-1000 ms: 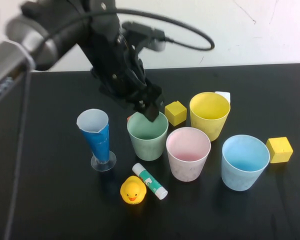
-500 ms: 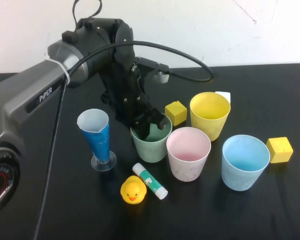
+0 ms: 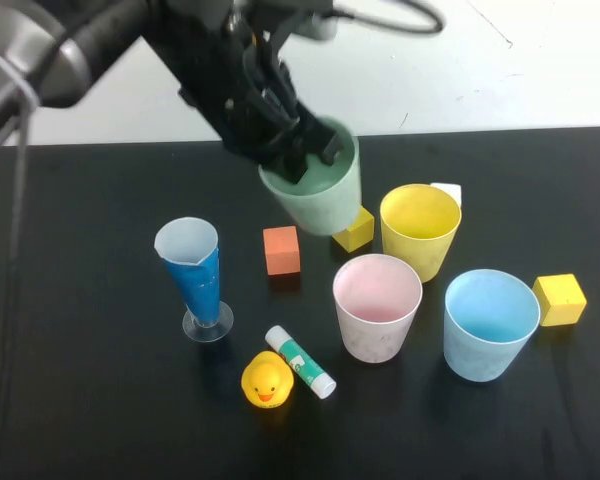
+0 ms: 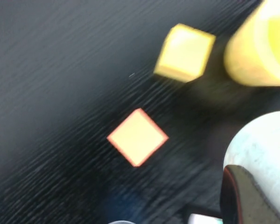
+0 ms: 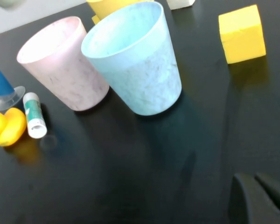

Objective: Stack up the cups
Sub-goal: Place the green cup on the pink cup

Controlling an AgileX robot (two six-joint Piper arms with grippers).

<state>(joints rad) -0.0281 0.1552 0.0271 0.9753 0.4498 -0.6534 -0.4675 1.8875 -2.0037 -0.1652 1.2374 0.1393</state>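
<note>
The left gripper [image 3: 305, 150] is clamped on the rim of the pastel green plastic tumbler [image 3: 315, 190], held tilted in the air at upper centre of the high view, above the small yellow cube [image 3: 354, 231]. Best now: level it and lower it straight into the pink tumbler [image 3: 376, 306], centre frame. The arm reaches in from upper left. The right gripper [image 5: 261, 186], fingers together, waits near the light blue tumbler [image 5: 136, 60].
</note>
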